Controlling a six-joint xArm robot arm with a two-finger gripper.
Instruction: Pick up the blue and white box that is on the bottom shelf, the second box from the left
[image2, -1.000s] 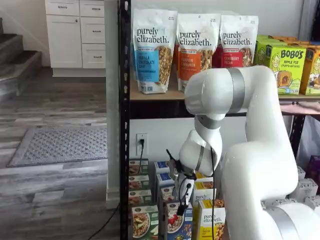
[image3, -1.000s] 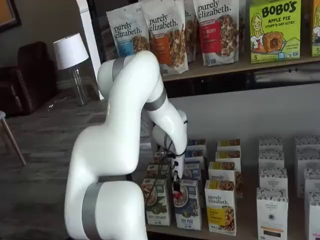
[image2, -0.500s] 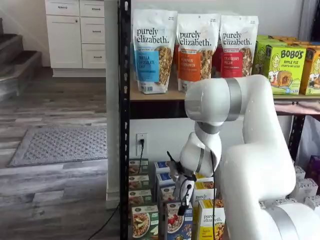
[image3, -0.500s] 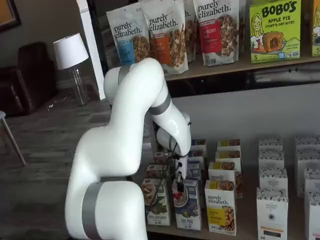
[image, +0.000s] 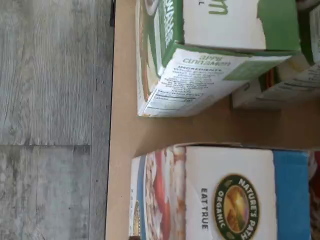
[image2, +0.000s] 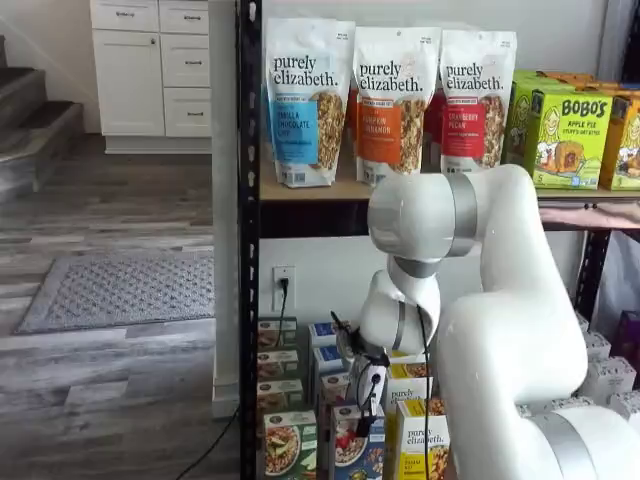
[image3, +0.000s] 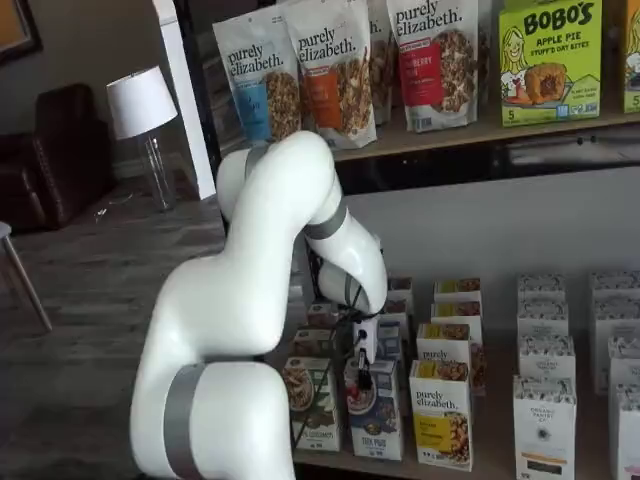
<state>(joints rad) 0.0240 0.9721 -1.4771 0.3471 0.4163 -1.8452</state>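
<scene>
Fingers of the gripper (image3: 361, 378) hang just over the top of the blue and white box (image3: 376, 412), which stands upright at the front of the bottom shelf (image3: 480, 455). Whether a gap shows between the black fingers cannot be told from either shelf view, since they appear thin and side-on; by the recorded state the jaws stand at their widest, and nothing is held in them. In the other shelf view the gripper (image2: 364, 420) sits at about twelve o'clock from the same box (image2: 355, 448), overlapping its upper edge. A green box (image3: 313, 400) stands just beside the blue and white box at its nine o'clock, and a yellow purely elizabeth box (image3: 441, 412) stands just beside it at three o'clock. More boxes of each kind line up in rows behind them. From the wrist camera the blue and white box (image: 230, 195) shows its white top panel with a round organic logo and a blue band, with the green box (image: 210, 55) lying apart from it across a strip of tan board.
</scene>
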